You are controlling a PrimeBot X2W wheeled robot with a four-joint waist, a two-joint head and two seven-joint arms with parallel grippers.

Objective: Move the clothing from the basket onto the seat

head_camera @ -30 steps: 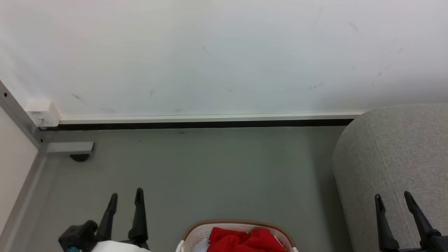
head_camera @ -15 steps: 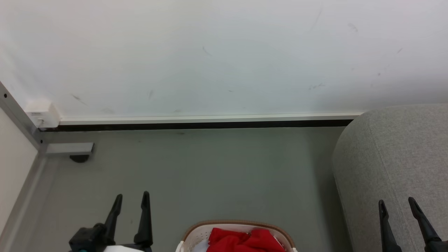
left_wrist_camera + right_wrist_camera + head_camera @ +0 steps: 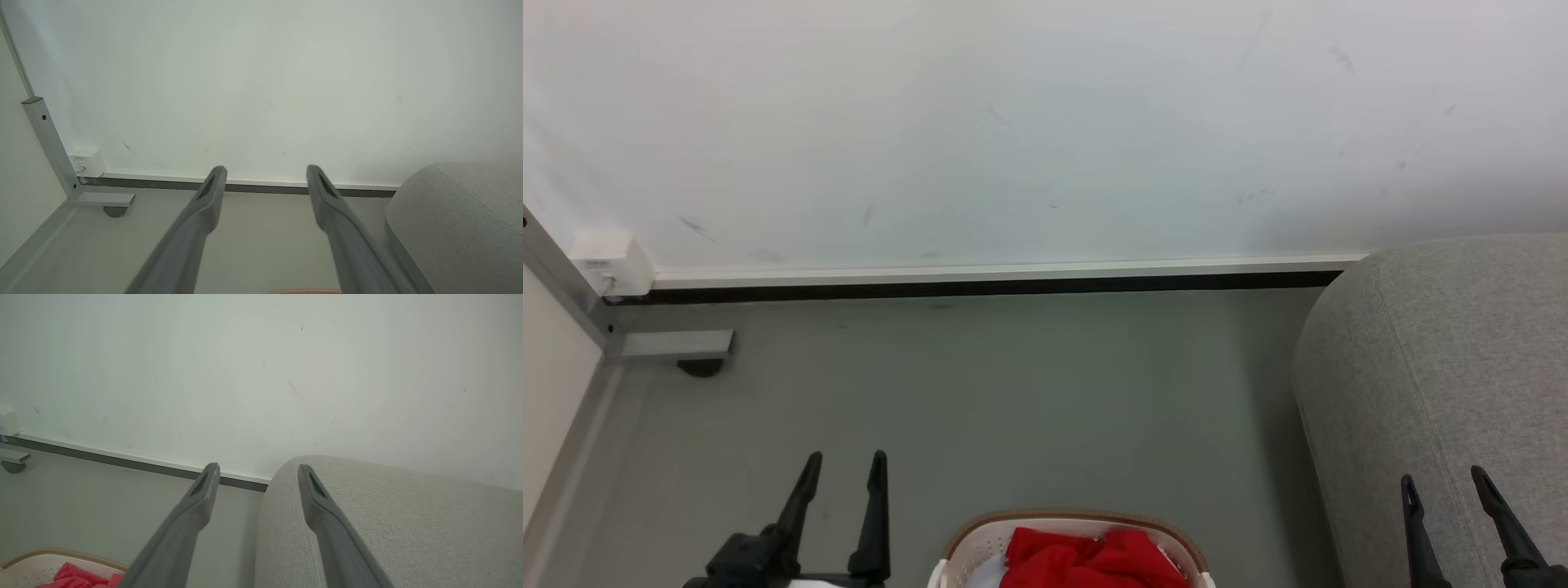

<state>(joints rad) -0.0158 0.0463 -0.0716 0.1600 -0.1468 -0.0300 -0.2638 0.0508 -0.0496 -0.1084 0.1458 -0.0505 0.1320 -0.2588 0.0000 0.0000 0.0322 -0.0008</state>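
Observation:
Red clothing [image 3: 1086,559] lies bunched in the white basket [image 3: 980,545] with a brown rim at the bottom centre of the head view; a bit of white cloth shows beside it. The right wrist view catches the clothing [image 3: 77,575] and basket [image 3: 28,567] at its lower left. The light-grey seat [image 3: 1445,367] stands at the right; its rounded end [image 3: 388,522] also shows. My left gripper [image 3: 845,464] is open over the floor, left of the basket. My right gripper [image 3: 1444,482] is open in front of the seat's side. Both are empty.
A white wall [image 3: 1013,122] with a dark skirting strip runs across the back. A grey metal frame foot [image 3: 674,345] and a white socket box [image 3: 609,265] sit in the left corner. Grey floor [image 3: 1013,392] lies between basket and wall.
The left gripper has shifted right toward the basket and lower in the head view. The right gripper has sunk lower. Both stayed open.

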